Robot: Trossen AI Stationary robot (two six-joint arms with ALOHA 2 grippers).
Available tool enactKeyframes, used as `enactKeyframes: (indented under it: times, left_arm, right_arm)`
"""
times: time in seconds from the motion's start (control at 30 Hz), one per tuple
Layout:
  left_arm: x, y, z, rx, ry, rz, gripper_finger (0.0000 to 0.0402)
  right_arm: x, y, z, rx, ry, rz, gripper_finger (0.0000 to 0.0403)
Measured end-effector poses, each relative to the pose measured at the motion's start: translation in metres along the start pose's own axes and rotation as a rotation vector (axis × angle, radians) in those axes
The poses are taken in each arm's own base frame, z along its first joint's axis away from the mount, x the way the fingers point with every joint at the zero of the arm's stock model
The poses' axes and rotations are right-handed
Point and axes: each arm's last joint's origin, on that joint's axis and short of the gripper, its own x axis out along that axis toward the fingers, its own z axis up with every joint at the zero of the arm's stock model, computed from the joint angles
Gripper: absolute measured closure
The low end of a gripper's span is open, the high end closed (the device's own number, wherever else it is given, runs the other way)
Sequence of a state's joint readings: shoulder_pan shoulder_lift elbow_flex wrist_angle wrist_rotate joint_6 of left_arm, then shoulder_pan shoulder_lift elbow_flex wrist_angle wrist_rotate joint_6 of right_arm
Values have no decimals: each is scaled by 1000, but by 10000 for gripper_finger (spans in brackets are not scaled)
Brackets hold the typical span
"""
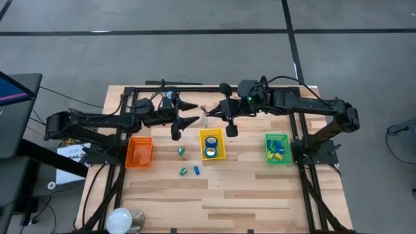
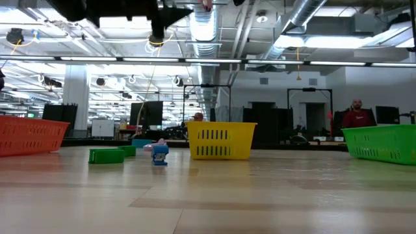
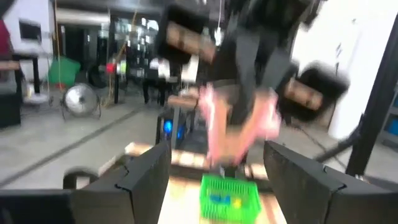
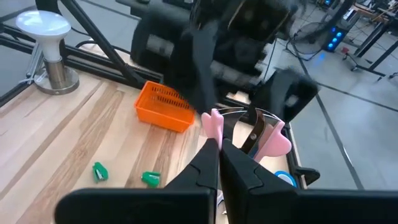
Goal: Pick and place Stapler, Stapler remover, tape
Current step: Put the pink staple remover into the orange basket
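A pink stapler remover with metal jaws hangs in the air over the table's far middle, with my right gripper shut on it. My left gripper stands open just left of it, level and facing it, and the stapler remover lies past its fingertips, apart from them. In the high view the two grippers face each other across a short gap. Blue tape rolls lie in the yellow basket. Which thing is the stapler, I cannot tell. My right gripper pinches one pink handle of the stapler remover between its two fingertips. The fingers come from the table's right, slanting a little down. The rest of the remover sticks out beyond them toward my left gripper, lifted clear of the table.
An orange basket stands at the left and a green basket with blue and yellow pieces at the right. Small green pieces and a blue one lie on the wood near the yellow basket. A lamp stands at the near left.
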State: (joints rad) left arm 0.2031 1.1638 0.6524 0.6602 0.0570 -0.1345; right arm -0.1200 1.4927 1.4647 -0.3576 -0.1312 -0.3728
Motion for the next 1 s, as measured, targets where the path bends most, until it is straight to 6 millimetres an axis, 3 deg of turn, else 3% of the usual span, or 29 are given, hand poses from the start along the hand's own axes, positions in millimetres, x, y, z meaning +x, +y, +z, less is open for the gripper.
enactKeyframes:
  times: [0.1,0.27,1.0]
  left_arm:
    - [8,0,13,5,-12,2,158]
    - [14,4,16,8,11,6,160]
    - [17,2,8,26,63,-35,190]
  right_arm:
    - [-1,0,0,0,1,-9,403]
    - [-1,-1,0,0,9,-28,403]
    - [-1,0,0,34,1,2,403]
